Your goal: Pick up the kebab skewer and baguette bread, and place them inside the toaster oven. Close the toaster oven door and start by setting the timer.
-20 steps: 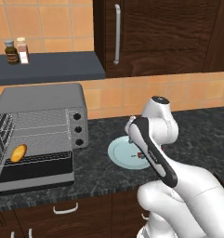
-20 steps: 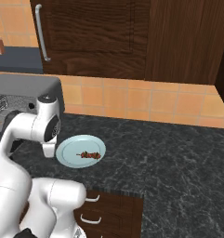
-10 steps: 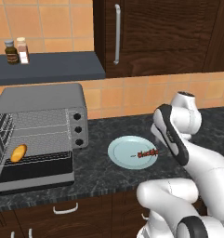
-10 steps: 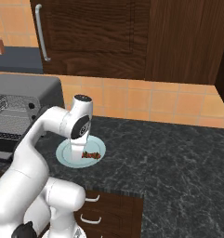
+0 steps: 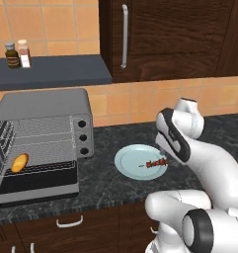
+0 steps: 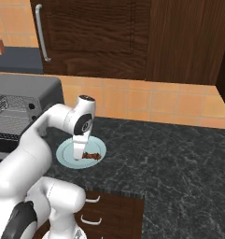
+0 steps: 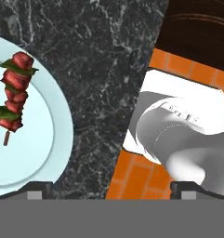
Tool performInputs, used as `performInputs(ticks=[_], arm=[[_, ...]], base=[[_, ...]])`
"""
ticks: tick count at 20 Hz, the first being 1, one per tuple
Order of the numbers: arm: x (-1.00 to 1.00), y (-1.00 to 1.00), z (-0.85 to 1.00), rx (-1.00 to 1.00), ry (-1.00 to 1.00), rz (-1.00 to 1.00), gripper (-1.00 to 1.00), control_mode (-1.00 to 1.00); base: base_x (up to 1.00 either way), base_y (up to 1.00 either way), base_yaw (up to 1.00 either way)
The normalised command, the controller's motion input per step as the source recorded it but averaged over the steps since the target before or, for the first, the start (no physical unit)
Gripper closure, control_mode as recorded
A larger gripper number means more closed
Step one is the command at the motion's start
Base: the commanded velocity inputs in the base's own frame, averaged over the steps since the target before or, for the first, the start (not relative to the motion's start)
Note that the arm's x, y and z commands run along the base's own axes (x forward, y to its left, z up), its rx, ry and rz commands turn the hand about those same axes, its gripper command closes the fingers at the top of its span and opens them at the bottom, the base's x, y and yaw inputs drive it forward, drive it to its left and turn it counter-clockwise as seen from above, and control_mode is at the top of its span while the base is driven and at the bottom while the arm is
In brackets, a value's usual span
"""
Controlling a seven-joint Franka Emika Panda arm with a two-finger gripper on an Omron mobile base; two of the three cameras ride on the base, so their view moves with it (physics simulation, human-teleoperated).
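The kebab skewer (image 5: 156, 162) lies on a round pale-blue plate (image 5: 128, 160) on the dark counter, right of the toaster oven (image 5: 41, 106). The toaster oven door (image 5: 36, 190) hangs open and flat. Inside, the baguette bread (image 5: 19, 162) rests on the wire rack. My gripper (image 6: 78, 156) points down near the plate's rim, to one side of the kebab skewer (image 6: 91, 156). In the hand view the gripper (image 7: 113, 190) is open, with plate rim and counter between its fingertips (image 7: 39, 188); the kebab skewer (image 7: 13, 95) lies off to the upper left, untouched.
Three black knobs (image 5: 82, 137) run down the oven's right side. Two spice bottles (image 5: 17, 54) stand on a dark shelf above it. Dark wall cabinets hang over the tiled backsplash. The counter's front edge and drawers (image 6: 93, 205) lie below the plate.
The arm has swung from the oven side across to the plate's right, and the hand is still high, in front of the plate. The gripper stays open.
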Motion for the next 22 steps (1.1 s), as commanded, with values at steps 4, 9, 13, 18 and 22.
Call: performInputs(ticks=[4,9,13,18,22], arm=[[0.36,-0.04,-0.36,0.00,0.00,0.00,-1.00,-1.00],[0.34,-0.01,-0.41,0.00,0.00,0.00,-1.00,-1.00],[0.42,0.01,-0.26,0.00,0.00,0.00,-1.00,-1.00],[0.26,0.00,-0.21,0.00,0.00,0.00,-1.00,-1.00],[0.24,0.01,-0.29,0.00,0.00,0.00,-1.00,-1.00]], base=[[0.00,0.00,0.00],[0.00,0.00,0.00],[0.00,0.00,0.00],[0.00,0.00,0.00],[0.00,0.00,0.00]])
